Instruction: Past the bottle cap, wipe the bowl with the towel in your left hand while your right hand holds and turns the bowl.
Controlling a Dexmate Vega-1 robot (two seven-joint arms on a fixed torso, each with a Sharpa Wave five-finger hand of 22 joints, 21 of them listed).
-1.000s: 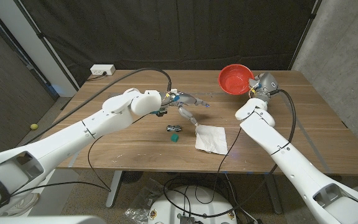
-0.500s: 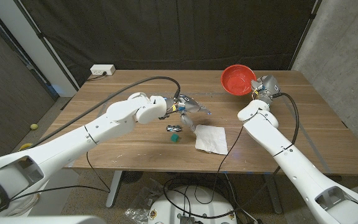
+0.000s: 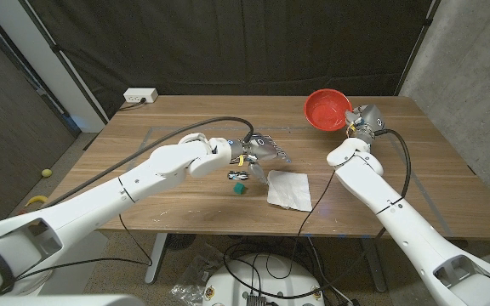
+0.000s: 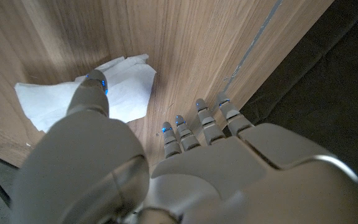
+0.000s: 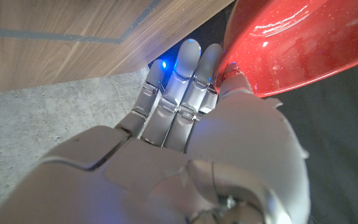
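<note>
A white towel (image 3: 289,189) lies fairly flat on the table near the front middle. My left hand (image 3: 262,151) hangs just behind its far left corner, fingers apart and holding nothing. In the left wrist view the thumb (image 4: 94,87) reaches over the towel (image 4: 129,93); I cannot tell whether it touches. A small green bottle cap (image 3: 239,189) sits left of the towel. At the back right my right hand (image 3: 361,120) holds the red bowl (image 3: 326,109) by its rim, tilted and lifted off the table. The right wrist view shows the thumb (image 5: 235,81) pressed on the bowl (image 5: 303,37).
A small dark object (image 3: 237,176) lies just behind the cap. A white power strip (image 3: 140,96) sits at the table's back left corner. A black cable (image 3: 202,110) loops over the left arm. A concrete wall (image 3: 475,68) stands to the right.
My left arm has moved only a little, turning the hand at the towel's far left corner. The bowl has shifted slightly right in my right hand.
</note>
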